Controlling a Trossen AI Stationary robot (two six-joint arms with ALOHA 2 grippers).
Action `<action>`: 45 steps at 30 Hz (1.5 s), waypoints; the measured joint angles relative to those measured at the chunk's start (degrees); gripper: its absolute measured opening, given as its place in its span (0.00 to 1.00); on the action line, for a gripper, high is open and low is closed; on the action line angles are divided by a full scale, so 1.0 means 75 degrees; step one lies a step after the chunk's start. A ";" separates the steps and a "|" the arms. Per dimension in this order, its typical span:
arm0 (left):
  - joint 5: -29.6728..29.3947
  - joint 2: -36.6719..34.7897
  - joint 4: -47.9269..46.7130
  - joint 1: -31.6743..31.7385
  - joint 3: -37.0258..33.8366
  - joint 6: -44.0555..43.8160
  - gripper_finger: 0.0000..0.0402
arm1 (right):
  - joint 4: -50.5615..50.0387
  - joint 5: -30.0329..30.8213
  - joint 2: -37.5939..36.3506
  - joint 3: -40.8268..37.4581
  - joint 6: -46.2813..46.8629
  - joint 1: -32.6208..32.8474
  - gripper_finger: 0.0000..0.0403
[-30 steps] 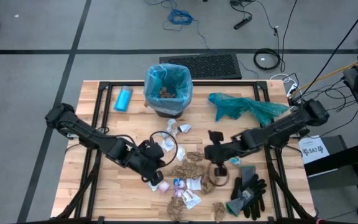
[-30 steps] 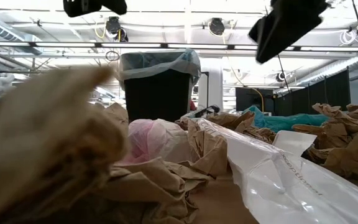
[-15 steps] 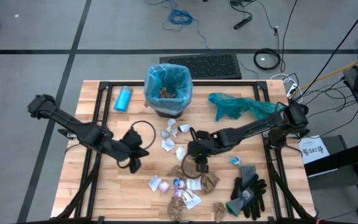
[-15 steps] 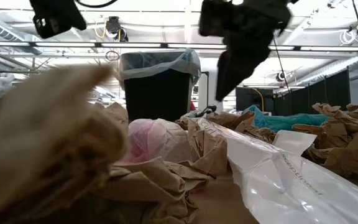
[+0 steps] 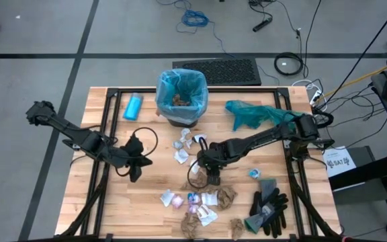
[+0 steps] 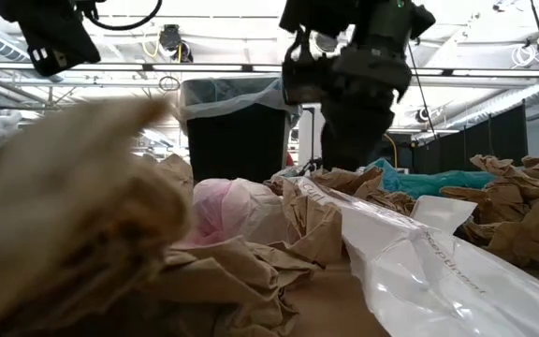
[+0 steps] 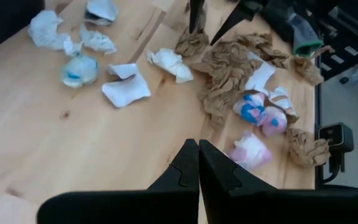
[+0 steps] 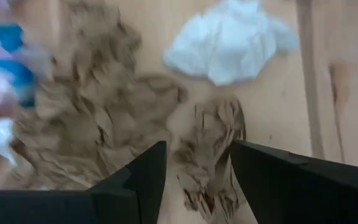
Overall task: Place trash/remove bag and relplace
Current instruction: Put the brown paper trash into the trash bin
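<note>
Now the trash (image 5: 203, 191), brown paper wads and white wrappers, lies scattered mid-table, and the right gripper (image 5: 211, 177) has moved in from the right to hover over a brown wad (image 8: 213, 146), fingers spread apart around it and closing. The left gripper (image 5: 135, 173), pinched shut and empty, has pulled back leftward. The bin (image 5: 182, 97), lined with the pale blue bag (image 5: 163, 87), already holds some brown scraps.

**Counts on my table**

From overhead I count one bin (image 5: 181, 101) with one blue liner (image 5: 170, 84), one teal bag (image 5: 264, 115), one blue bottle (image 5: 134, 107), two arms, a heap of gloves (image 5: 269, 208), and roughly a dozen scraps (image 5: 210, 191).
</note>
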 joint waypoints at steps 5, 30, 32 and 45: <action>0.0026 -0.0176 -0.0020 -0.0003 0.0000 0.0150 0.00 | -0.0184 -0.0005 0.0436 0.0003 -0.0002 0.0046 0.43; -0.1539 0.0280 -0.0253 0.0029 0.0000 0.1225 0.05 | -0.1637 0.2011 -0.2038 0.1824 0.1342 0.0078 0.01; -0.1549 0.0280 -0.0219 0.0072 0.0000 0.1429 0.05 | -0.1403 0.2602 -0.2070 0.2294 0.0989 0.0049 0.01; -0.1259 0.0280 0.1111 0.0282 0.0000 0.3474 0.05 | 0.1120 0.2230 -0.1895 0.2926 -0.0857 -0.1751 0.00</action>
